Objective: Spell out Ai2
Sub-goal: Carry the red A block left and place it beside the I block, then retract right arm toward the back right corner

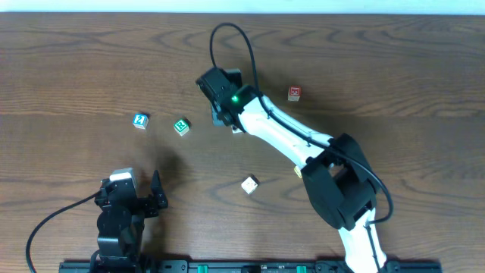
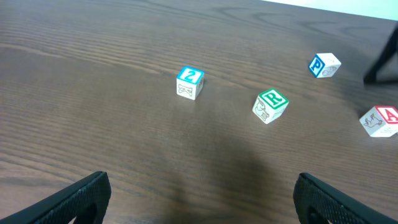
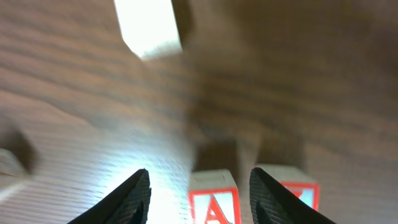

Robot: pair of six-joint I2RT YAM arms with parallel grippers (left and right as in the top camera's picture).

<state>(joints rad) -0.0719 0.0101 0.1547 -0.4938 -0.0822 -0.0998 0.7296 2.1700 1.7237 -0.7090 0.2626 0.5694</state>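
A blue "2" block (image 1: 140, 120) (image 2: 190, 83) lies left of a green "R" block (image 1: 180, 127) (image 2: 270, 106). A red "A" block (image 2: 380, 120) (image 3: 213, 199) lies right of them, beside a blue "P" block (image 2: 324, 65). My right gripper (image 1: 225, 117) (image 3: 199, 171) is open low over the table, and the "A" block sits between its fingers. A second red-framed block face (image 3: 300, 193) shows partly behind the right finger. My left gripper (image 1: 158, 191) (image 2: 202, 180) is open and empty near the front left. No "i" block can be read.
A red block (image 1: 294, 93) lies at the back right. A white block (image 1: 250, 184) lies near the front middle. The right arm (image 1: 288, 136) stretches diagonally across the table's middle. A blurred white block (image 3: 149, 25) shows ahead of the right gripper.
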